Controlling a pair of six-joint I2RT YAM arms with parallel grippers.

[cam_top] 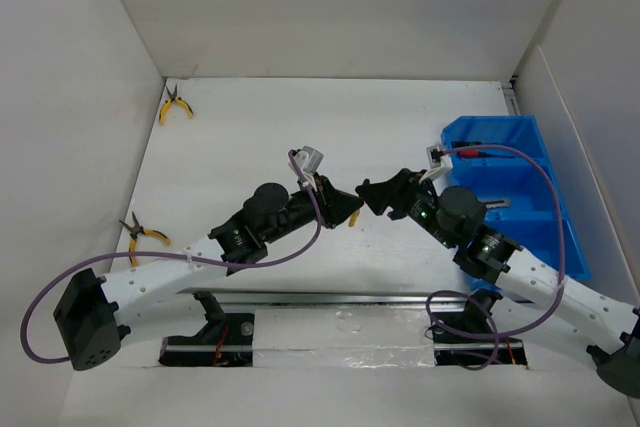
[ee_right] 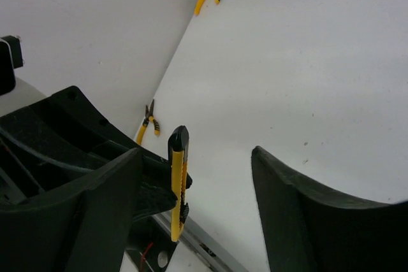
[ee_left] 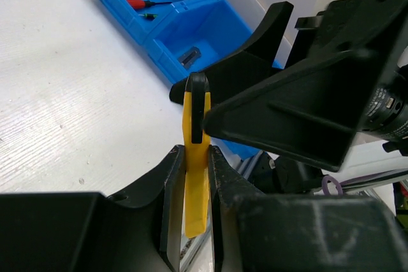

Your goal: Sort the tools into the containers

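Like overhead, left wrist view shows left gripper clamping knife.

The bin sits on the right side of the worktop, well apart from two pliers on the left. The far pliers lie in the far left corner, and the near pliers by the left edge. Screwdrivers lie in the bin's far compartment, and a small tool in the next one nearer. Above mid-worktop, left of the bin, the left claw pinches a knife. The knife's free end stands between the spread fingers of the right claw, which faces it from the right.
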